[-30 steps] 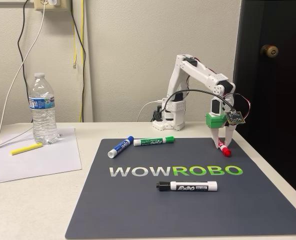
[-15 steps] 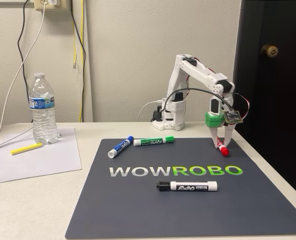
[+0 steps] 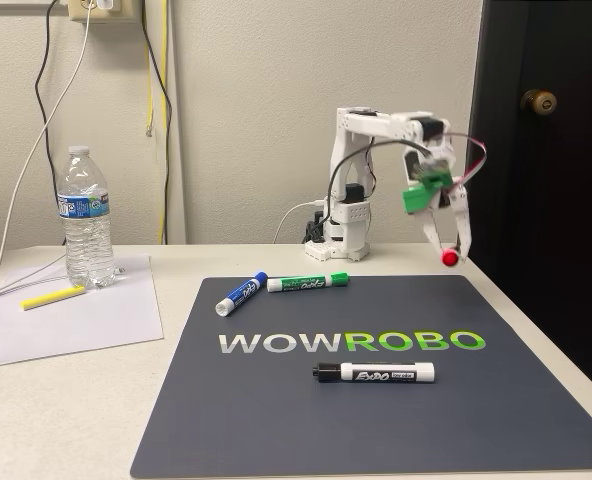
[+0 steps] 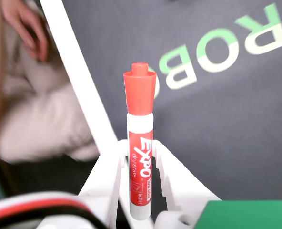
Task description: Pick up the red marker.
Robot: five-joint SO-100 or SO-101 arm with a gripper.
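tool (image 3: 450, 250) is clamped on the red marker (image 3: 449, 257), raised in the air above the back right corner of the dark mat (image 3: 376, 400) in the fixed view, clear of it. arm (image 3: 376, 130) is stretched out level from its base, tool pointing down. in the wrist view the red marker (image 4: 140, 152) sits between the two white fingers (image 4: 107, 176), gripped on the white barrel around the red "expo" label, red cap sticking out past the fingertips over the mat's green lettering.

on the mat: blue-capped marker (image 3: 240, 293) and green-capped marker (image 3: 308, 283) near the back left, almost touching at their ends; black-capped expo marker (image 3: 374, 373) lying below the "wowrobo" print (image 3: 351, 342).

left side of the surface (image 3: 56, 420): sheet of white paper (image 3: 76, 320) with a yellow highlighter (image 3: 52, 297) on it, and a water bottle (image 3: 86, 217) upright at the paper's back edge.

wrist view, left side: blurred person's hand (image 4: 26, 28), beyond the mat's edge.
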